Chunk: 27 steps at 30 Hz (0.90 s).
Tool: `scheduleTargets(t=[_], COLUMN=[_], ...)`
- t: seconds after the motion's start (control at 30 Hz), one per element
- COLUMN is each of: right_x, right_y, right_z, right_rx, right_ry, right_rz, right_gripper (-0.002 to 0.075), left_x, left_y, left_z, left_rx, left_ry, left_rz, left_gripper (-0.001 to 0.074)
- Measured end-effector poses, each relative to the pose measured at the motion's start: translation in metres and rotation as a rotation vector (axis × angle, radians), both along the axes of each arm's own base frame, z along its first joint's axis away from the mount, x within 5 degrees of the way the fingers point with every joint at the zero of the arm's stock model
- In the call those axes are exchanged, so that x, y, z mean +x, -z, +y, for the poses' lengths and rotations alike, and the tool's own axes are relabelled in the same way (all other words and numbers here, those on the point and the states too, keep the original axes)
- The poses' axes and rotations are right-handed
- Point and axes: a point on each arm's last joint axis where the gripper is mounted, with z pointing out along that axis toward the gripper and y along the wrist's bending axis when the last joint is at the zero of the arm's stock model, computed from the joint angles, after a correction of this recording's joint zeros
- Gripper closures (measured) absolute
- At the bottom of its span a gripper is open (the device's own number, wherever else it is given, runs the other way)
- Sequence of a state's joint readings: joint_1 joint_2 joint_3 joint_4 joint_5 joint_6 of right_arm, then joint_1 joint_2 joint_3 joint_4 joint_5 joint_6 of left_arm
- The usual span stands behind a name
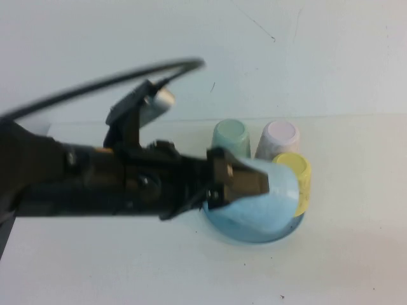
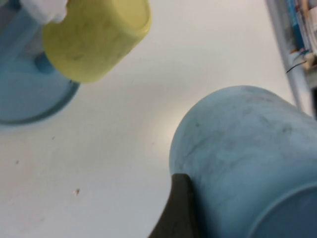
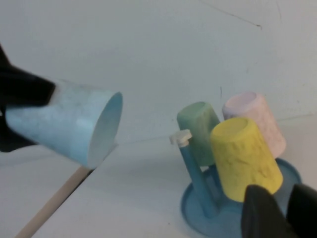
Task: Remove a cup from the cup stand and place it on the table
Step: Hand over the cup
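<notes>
Light blue cup (image 1: pixel 270 197) is hanging sideways in the left hand (image 1: pixel 245 181), which is clamping its wall, above the cup stand (image 3: pixel 198 213); swinging low risks clipping the yellow cup (image 1: pixel 299 181). Right hand (image 3: pixel 277 213) is raised near the stand, apparently together and empty.

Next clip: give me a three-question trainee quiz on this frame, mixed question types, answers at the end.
1. True or false: the light blue tapered plastic cup sits on a peg of the round blue plastic cup stand.
2. Which tool holds that cup: A left tool, B right tool?
3. Fill in: cups on the stand are mint green, pink and ____.

Key: 1 false: it is lifted off, tilted sideways, with one white-knobbed blue peg bare. 2 A. 3 yellow.
</notes>
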<state>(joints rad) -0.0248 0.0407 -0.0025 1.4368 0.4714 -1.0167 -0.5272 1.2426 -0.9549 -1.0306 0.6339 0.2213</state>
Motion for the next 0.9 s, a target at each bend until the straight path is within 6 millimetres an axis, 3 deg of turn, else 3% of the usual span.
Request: scheduleTargets(t=[0.17, 0.27, 0.57, 0.9], right_x=[0.009, 0.016, 0.056, 0.118], right_y=[-0.013, -0.024, -0.064, -0.068], right_z=[0.004, 0.009, 0.022, 0.035], right_rx=[-0.006, -0.074, -0.236, -0.141], right_ry=[-0.056, -0.126, -0.359, -0.667], right_rz=[-0.02, -0.047, -0.116, -0.06], right_gripper=[0.0398, 0.0328, 0.0299, 0.0298], left_x=[0.025, 0.035, 0.053, 0.063], left_y=[-0.007, 0.001, 0.04, 0.01], left_z=[0.005, 0.001, -0.014, -0.02], left_rx=[-0.268, -0.349, -0.39, -0.425], left_ry=[0.018, 0.082, 0.23, 0.312], left_rz=[0.004, 0.014, 0.167, 0.035], left_gripper=[0.0168, 0.0168, 0.0168, 0.0168])
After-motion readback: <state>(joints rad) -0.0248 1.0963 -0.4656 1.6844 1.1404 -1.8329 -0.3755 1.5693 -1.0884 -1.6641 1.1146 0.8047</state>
